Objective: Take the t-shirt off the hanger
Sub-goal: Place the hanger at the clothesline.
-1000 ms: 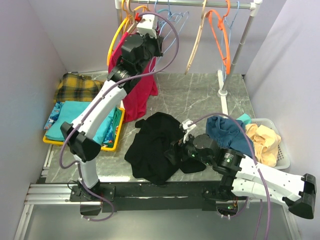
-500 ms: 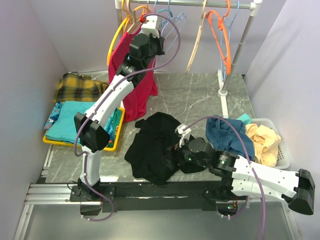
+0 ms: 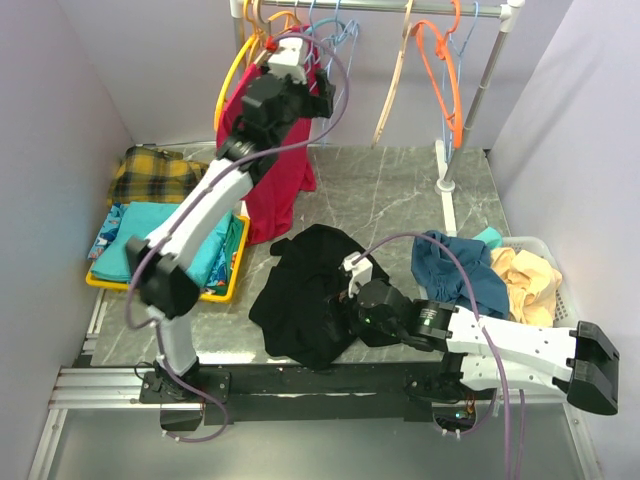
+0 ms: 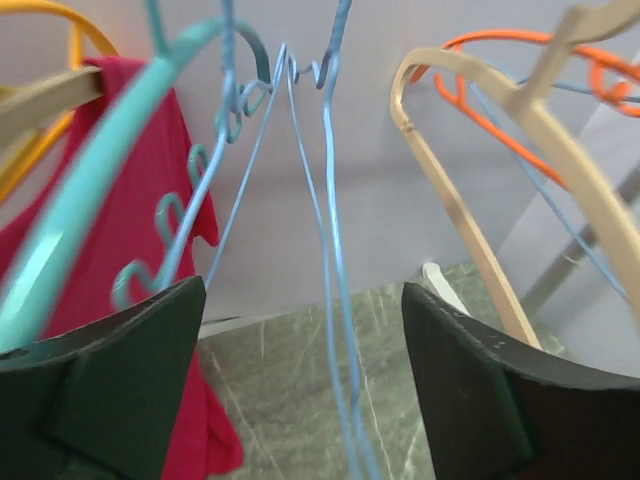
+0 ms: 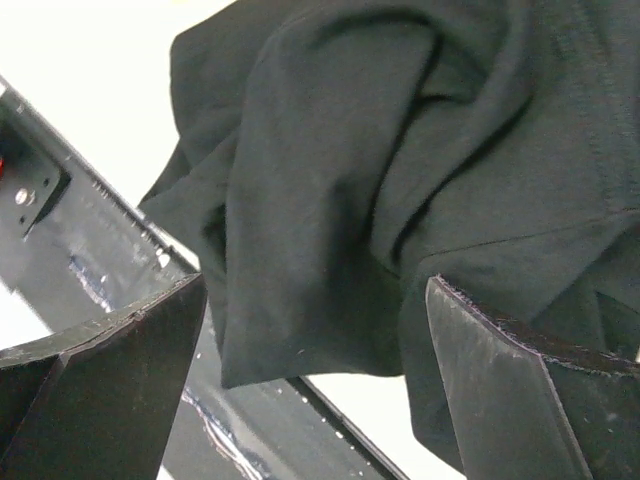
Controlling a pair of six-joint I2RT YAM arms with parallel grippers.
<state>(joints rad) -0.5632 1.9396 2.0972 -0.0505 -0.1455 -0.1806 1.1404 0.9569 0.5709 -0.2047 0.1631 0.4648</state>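
Note:
A red t-shirt (image 3: 277,190) hangs at the left end of the rail (image 3: 400,8), beside a yellow hanger (image 3: 228,88); in the left wrist view the red t-shirt (image 4: 130,200) fills the left side. My left gripper (image 3: 322,85) is raised to the rail and stands open (image 4: 305,290), with thin blue wire hangers (image 4: 330,250) running between its fingers and a teal hanger (image 4: 100,190) to its left. A black t-shirt (image 3: 305,290) lies crumpled on the table. My right gripper (image 3: 345,300) hovers open just over the black cloth (image 5: 380,150), holding nothing (image 5: 316,285).
A wooden hanger (image 3: 390,90) and an orange hanger (image 3: 447,70) hang further right, next to the rack's post (image 3: 475,110). A yellow tray (image 3: 100,280) of teal clothes and a plaid cloth (image 3: 150,175) lie left. A blue garment (image 3: 455,265) and white basket (image 3: 560,300) sit right.
My left gripper has gone from shut to open up at the rail. The right gripper has slid left and lower over the black t-shirt, staying open.

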